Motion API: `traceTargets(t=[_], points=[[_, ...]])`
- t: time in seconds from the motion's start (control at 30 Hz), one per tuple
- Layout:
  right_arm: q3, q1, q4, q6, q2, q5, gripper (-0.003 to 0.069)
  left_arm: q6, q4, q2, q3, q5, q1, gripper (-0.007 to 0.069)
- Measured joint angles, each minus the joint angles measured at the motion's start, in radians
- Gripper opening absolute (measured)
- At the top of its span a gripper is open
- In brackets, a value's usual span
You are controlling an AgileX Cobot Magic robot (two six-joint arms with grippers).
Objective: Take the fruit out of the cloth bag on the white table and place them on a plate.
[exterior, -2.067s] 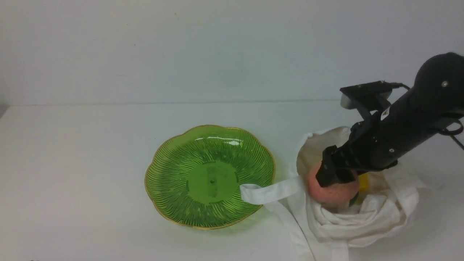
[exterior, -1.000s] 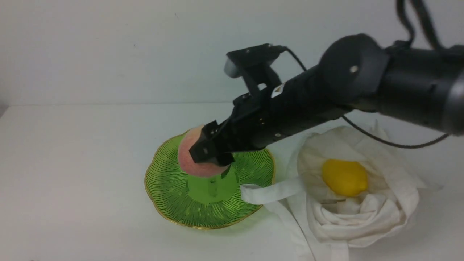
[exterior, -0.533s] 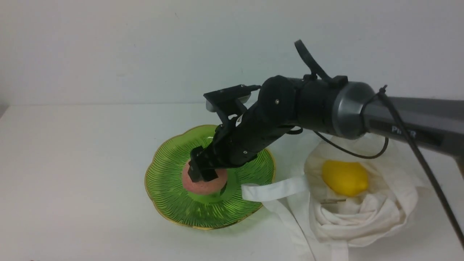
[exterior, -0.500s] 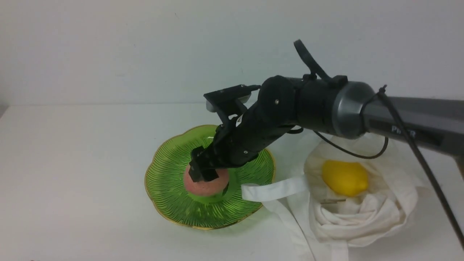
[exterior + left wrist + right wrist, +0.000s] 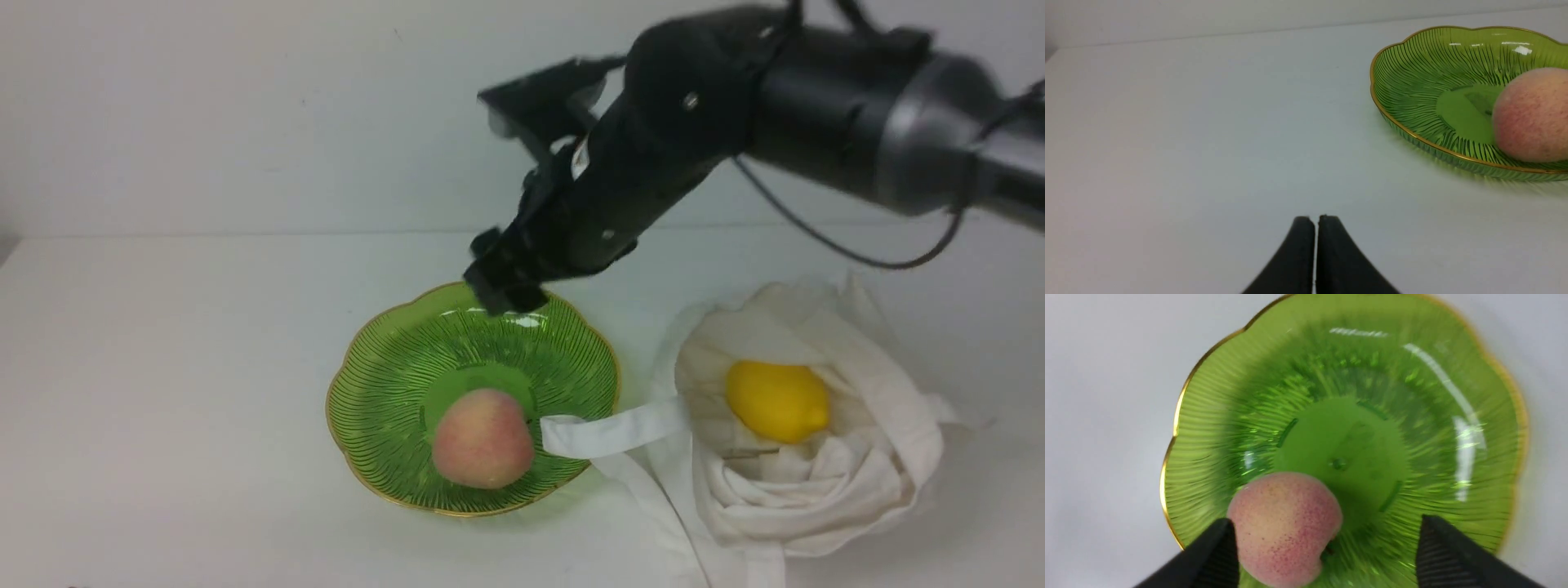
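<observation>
1. The fruit is now split between two places: the peach (image 5: pixel 483 438) is seen lying loose in the plate (image 5: pixel 359 384), just on the near side of the flat centre. A few seconds ago it was clamped and being lowered there.
2. The right fingers (image 5: pixel 1216 555) have been opened and lifted away. In the right wrist view they are spread wide apart, with nothing held between them and the peach well below. In the front view the arm is raised above the plate's far rim.
3. The lemon (image 5: pixel 777 400) has been left where it was, exposed on the folded-open cloth bag (image 5: pixel 816 490), which sits to the right of the plate on the table (image 5: pixel 163 367).
4. One strap handle (image 5: pixel 604 433) is draped over the plate's right rim, its end just beside the peach; whether the two touch cannot be told.
5. The left fingers (image 5: pixel 1300 253) are pressed together, held low over bare table to the left of the plate, and nothing is gripped.
6. The task is judged half done: one piece delivered, one to go. A swing back to the bag is called for next, with the fingers kept open for the lemon.
7. Some risk is noted: the peach could be nudged or rolled if the strap is dragged when the bag is disturbed.
</observation>
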Motion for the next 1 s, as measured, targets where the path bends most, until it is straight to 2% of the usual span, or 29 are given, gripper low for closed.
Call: traceTargets(t=[0.03,0.07,0.1,0.13,0.2,0.23,0.33,0.43,0.53,0.63,0.73,0.83,0.87,1.0], points=[[-0.001,0.000,-0.079,0.057,-0.080,0.052,0.0328,0.000,0.000,0.000,0.000,0.000,0.000,-0.0008],[-0.004,0.000,-0.133,0.098,-0.144,0.092,0.0258,0.000,0.000,0.000,0.000,0.000,0.000,-0.0008],[-0.004,0.000,-0.141,0.098,-0.144,0.092,0.0244,0.000,0.000,0.000,0.000,0.000,0.000,-0.0008],[-0.006,0.000,-0.173,0.130,-0.199,0.124,0.0190,0.000,0.000,0.000,0.000,0.000,0.000,-0.0008],[-0.002,0.000,-0.260,0.203,-0.360,0.175,0.0035,0.000,0.000,0.000,0.000,0.000,0.000,-0.0008],[0.012,0.000,-0.278,0.219,-0.407,0.175,0.0018,0.000,0.000,0.000,0.000,0.000,0.000,-0.0008],[0.068,0.000,-0.307,0.254,-0.531,0.164,-0.0003,0.000,0.000,0.000,0.000,0.000,0.000,-0.0008],[0.225,0.000,-0.326,0.308,-0.734,0.088,-0.0013,0.000,0.000,0.000,0.000,0.000,0.000,-0.0008],[0.492,0.000,-0.330,0.351,-1.014,-0.134,-0.0014,0.000,0.000,0.000,0.000,0.000,0.000,-0.0008],[0.655,0.000,-0.330,0.360,-1.166,-0.290,-0.0014,0.000,0.000,0.000,0.000,0.000,0.000,-0.0008],[0.921,0.000,-0.302,0.382,-1.404,-0.482,-0.0014,0.000,0.000,0.000,0.000,0.000,0.000,-0.0008],[1.049,0.000,-0.288,0.407,-1.530,-0.546,-0.0014,0.000,0.000,0.000,0.000,0.000,0.000,-0.0008],[1.158,0.000,-0.286,0.417,-1.611,-0.584,-0.0014,0.000,0.000,0.000,0.000,0.000,0.000,-0.0008],[1.282,0.000,-0.286,0.421,-1.706,-0.629,-0.0014,0.000,0.000,0.000,0.000,0.000,0.000,-0.0008]])
